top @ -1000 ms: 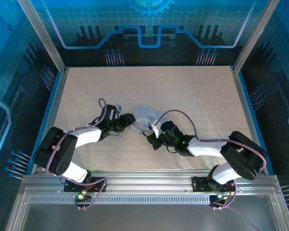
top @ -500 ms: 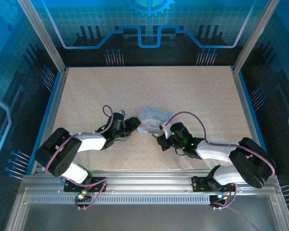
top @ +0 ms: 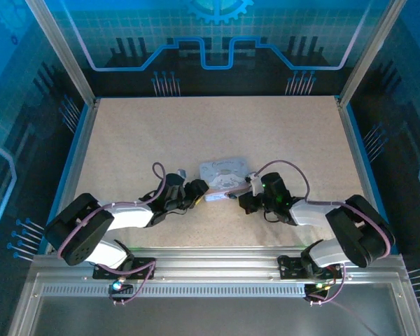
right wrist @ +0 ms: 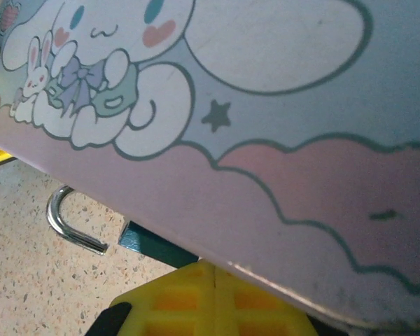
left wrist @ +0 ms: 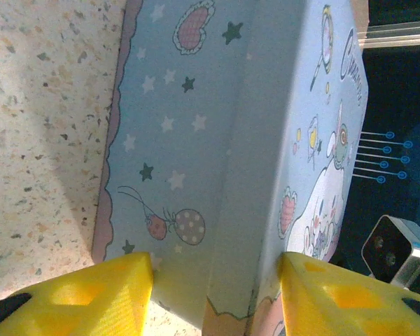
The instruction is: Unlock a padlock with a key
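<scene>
The pale lilac cartoon tin (top: 221, 172) lies mid-table between the arms. My left gripper (top: 201, 187) is at its left end. In the left wrist view that gripper (left wrist: 215, 271) has a yellow finger (left wrist: 98, 294) against each side of the tin (left wrist: 196, 119). My right gripper (top: 240, 199) is at the tin's near right edge. In the right wrist view its jaws (right wrist: 213, 266) are pressed together under the tin's rim (right wrist: 280, 210). The padlock (right wrist: 152, 243) shows a dark teal body and a silver shackle (right wrist: 66, 218), half hidden beneath the tin. The key is hidden.
The speckled beige tabletop (top: 196, 126) stretches behind the tin. Blue side rails (top: 75, 161) and a metal frame bound it. The aluminium beam (top: 217, 269) with the arm bases runs along the near edge.
Both grippers have shifted right, the left one also slightly nearer. The tin, tilted earlier, now lies flatter. The left jaws have widened a little.
</scene>
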{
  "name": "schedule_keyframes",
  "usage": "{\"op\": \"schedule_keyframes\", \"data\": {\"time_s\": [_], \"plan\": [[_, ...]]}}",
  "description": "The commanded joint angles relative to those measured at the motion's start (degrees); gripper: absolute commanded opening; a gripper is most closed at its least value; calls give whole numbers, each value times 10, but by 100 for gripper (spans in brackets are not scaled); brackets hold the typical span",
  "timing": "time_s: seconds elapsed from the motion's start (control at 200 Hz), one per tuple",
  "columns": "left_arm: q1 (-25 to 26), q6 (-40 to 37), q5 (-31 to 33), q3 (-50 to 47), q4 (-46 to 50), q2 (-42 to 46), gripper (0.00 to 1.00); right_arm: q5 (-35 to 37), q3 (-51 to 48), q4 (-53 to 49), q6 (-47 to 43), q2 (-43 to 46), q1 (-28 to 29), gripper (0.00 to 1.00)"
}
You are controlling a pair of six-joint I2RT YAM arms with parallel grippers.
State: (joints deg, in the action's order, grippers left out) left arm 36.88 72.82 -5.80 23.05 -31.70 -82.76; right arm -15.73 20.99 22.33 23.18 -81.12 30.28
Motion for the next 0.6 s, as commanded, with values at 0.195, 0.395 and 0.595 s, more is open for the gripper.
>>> {"op": "schedule_keyframes", "data": {"time_s": [0.195,0.395,0.595], "plan": [[24,-15,13,-18,193,50,66,-76,16,18,15,-46,-7,3],[21,-60,74,19,337,161,84,-52,-2,14,4,-8,-8,20],[-22,-87,60,30,384,226,88,-51,-14,0,-16,38,-14,40]]}}
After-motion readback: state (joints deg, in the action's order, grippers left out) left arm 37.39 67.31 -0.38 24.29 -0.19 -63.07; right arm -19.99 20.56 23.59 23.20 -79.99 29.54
